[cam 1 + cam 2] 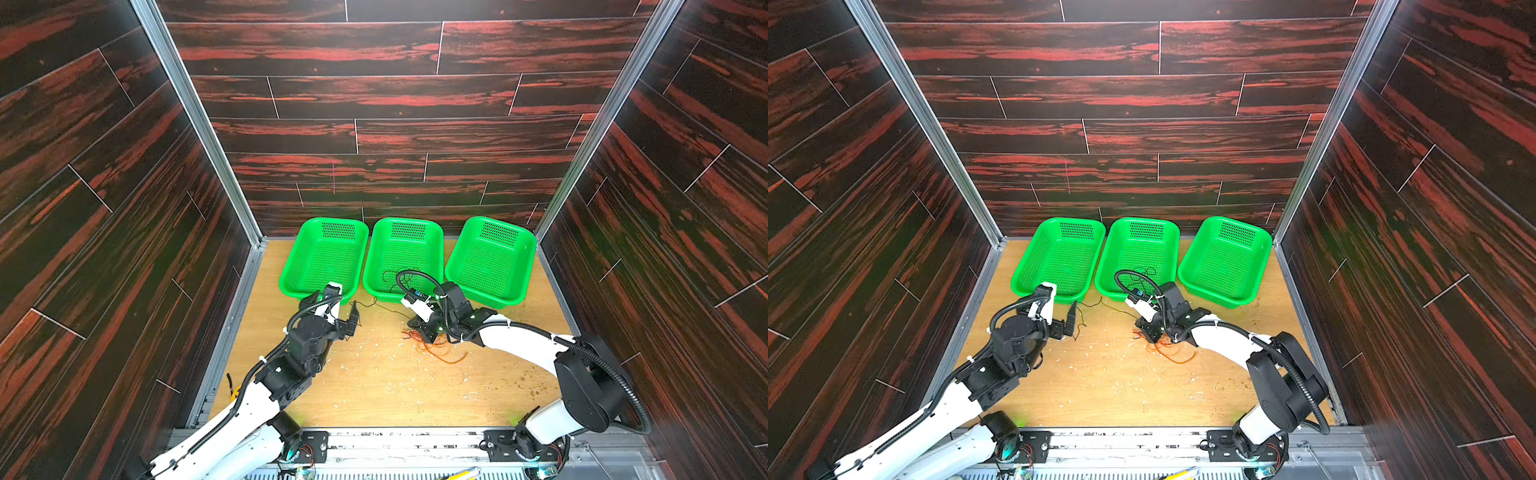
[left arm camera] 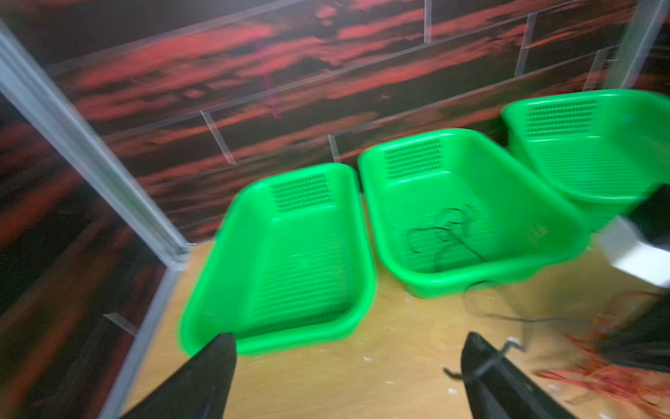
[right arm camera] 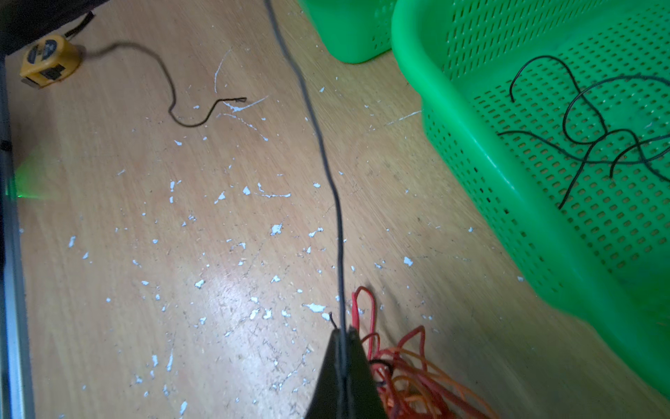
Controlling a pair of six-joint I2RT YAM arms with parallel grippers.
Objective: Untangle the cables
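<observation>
My left pincer [image 2: 348, 337] stands wide open before the left basket [image 2: 290, 342], clamping nothing, though a thin black strand lies across one finger. The black cable [image 3: 328, 170] has loops inside the middle basket [image 3: 427, 90] and a run across the bench [image 3: 145, 254] to my right pincer [image 3: 342, 332], which is pinched shut on it. Just beside that pincer lie the red cable [image 3: 362, 308] and the orange cable [image 3: 427, 384], knotted together. I judge I'm freeing the black one. Next I'd draw it gently up and away from the heap, then feed it into the middle basket.
</observation>
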